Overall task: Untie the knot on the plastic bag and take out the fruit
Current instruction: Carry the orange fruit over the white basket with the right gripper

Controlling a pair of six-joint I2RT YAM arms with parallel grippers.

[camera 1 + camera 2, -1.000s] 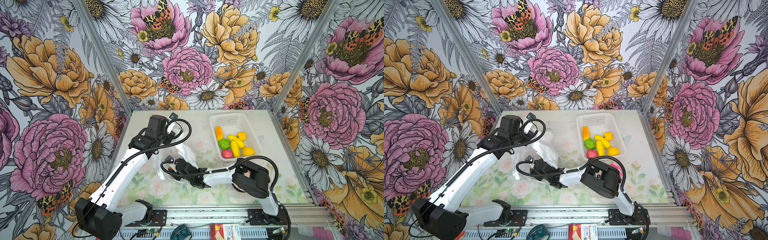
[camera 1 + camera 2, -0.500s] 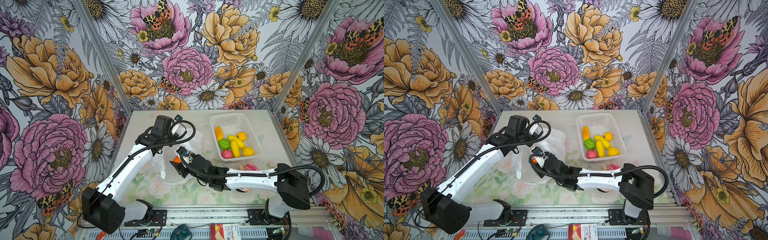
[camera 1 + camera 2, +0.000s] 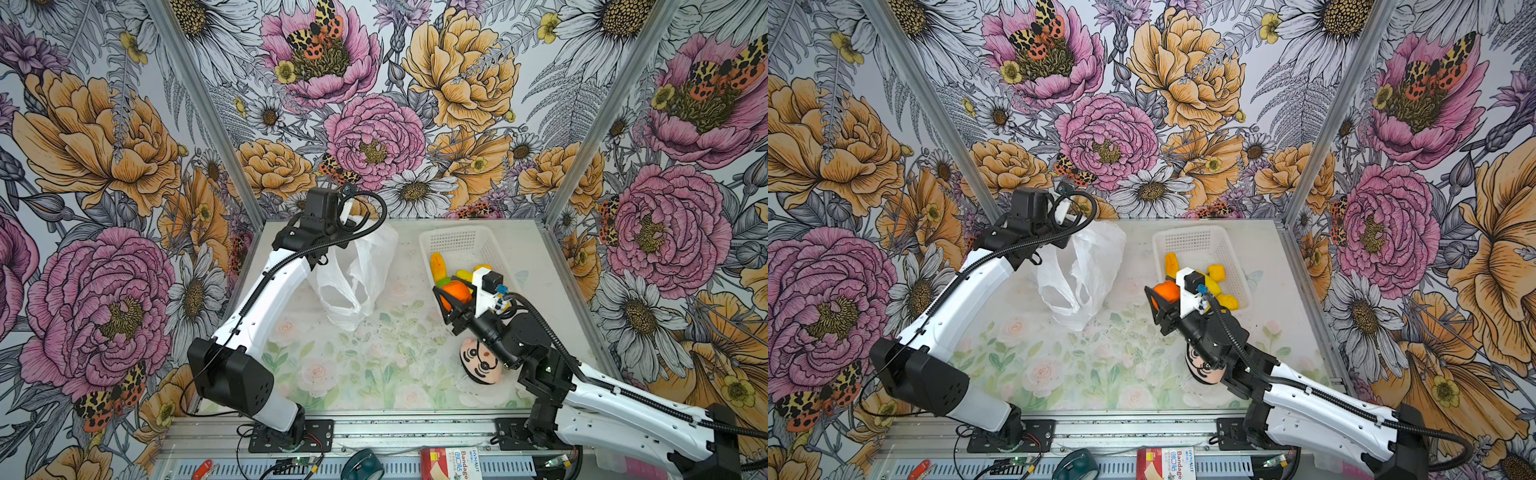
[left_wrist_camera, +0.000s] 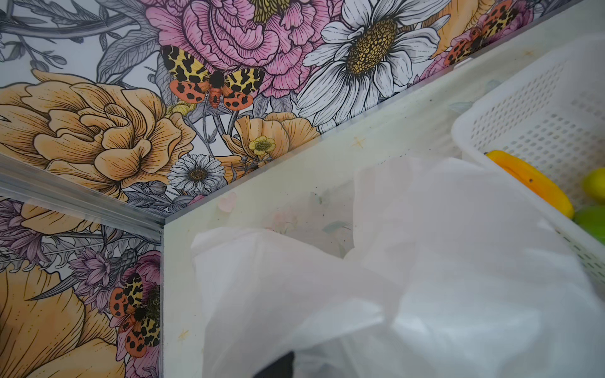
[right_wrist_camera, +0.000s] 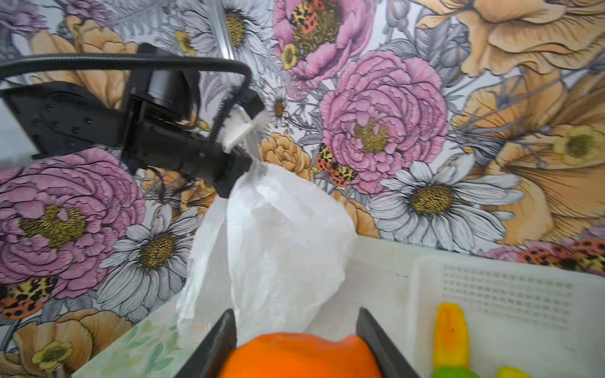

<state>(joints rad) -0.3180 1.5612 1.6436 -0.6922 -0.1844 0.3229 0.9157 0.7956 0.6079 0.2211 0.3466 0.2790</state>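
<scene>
Fruit transfer step: right fingers (image 5: pixel 218 343) grip the orange (image 3: pixel 457 290) by the basket (image 3: pixel 453 240), centre-right; left fingers (image 5: pixel 234 172) clamp the plastic bag (image 3: pixel 368 266) up. Next: over basket, release.

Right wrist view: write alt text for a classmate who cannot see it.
The right gripper clamps an orange fruit in its jaws, close to the camera. Beyond it the left gripper holds up a limp white bag by its top, beside a white basket with a yellow fruit, against floral walls.
</scene>
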